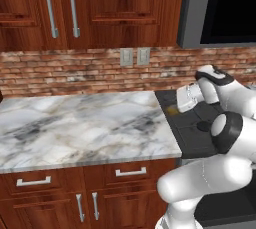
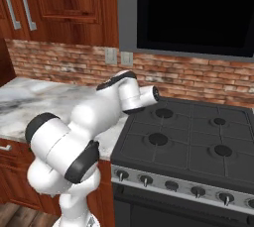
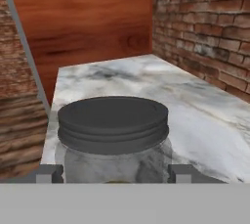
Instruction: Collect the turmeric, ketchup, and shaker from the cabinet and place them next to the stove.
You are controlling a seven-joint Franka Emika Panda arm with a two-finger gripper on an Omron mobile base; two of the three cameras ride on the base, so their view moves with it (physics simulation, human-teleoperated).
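Observation:
The turmeric (image 3: 114, 135), a clear glass jar with a dark lid, sits between my two fingertips (image 3: 49, 173) in the hand view. My gripper (image 3: 115, 173) is shut on its sides. From the left base view a yellow-brown bit of the turmeric (image 1: 171, 109) shows just past my hand, low over the left edge of the black stove (image 1: 192, 130), where it meets the marble counter (image 1: 80, 123). The stove (image 2: 188, 137) has round burners and a row of knobs on its silver front. The ketchup and the shaker are out of view.
A grey microwave (image 2: 198, 13) with a black door hangs above the stove. Wall cupboards (image 1: 60, 8) with paired handles hang over the counter, and a brick wall with outlets (image 1: 134, 56) runs behind it. A reddish-brown wooden panel (image 3: 97, 22) closes the counter's far end.

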